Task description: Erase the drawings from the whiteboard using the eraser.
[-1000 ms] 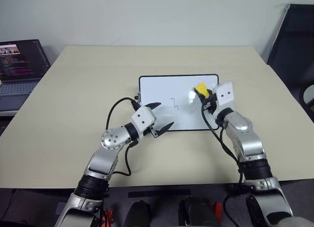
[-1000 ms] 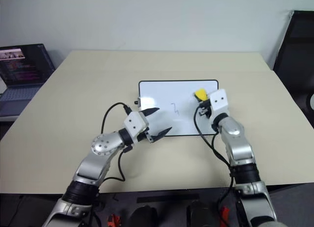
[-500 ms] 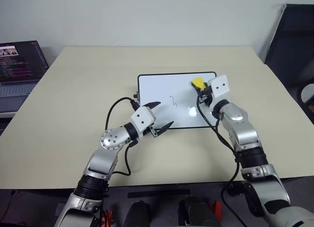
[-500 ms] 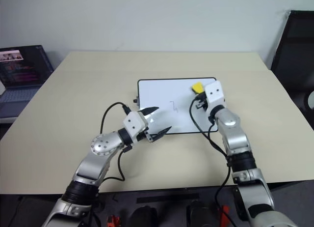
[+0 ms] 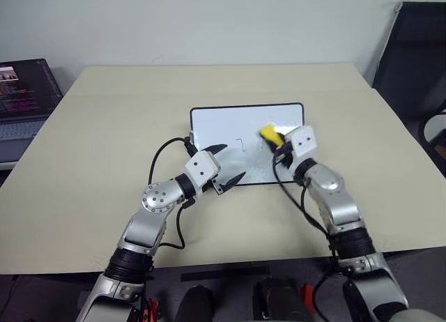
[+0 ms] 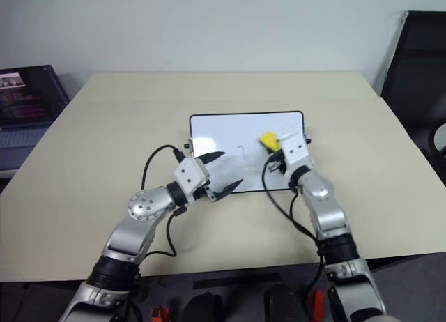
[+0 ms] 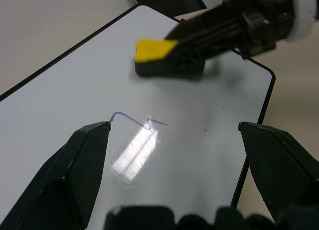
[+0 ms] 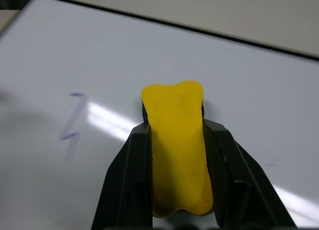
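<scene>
The whiteboard point(image 5: 223, 123) lies flat in the middle of the table, with one thin dark squiggle of the drawings point(image 5: 242, 144) near its centre. My right gripper point(image 5: 277, 142) is shut on the yellow eraser point(image 5: 270, 134), which is pressed on the board just to the right of the squiggle. In the right wrist view the eraser point(image 8: 177, 140) sits between the black fingers and the squiggle point(image 8: 72, 120) lies beside it. My left gripper point(image 5: 230, 162) is open over the board's near left part, holding nothing. Its wrist view shows the squiggle point(image 7: 134, 121) and the eraser point(image 7: 154, 50) beyond it.
The beige table point(image 5: 104, 127) has wide bare areas around the board. An open laptop point(image 5: 21, 99) stands off the table's left side. A black chair point(image 5: 418, 50) stands at the far right. A black cable point(image 5: 164, 155) loops beside my left wrist.
My right gripper has slid the eraser to the left across the board, closer to the squiggle. The left arm has kept still.
</scene>
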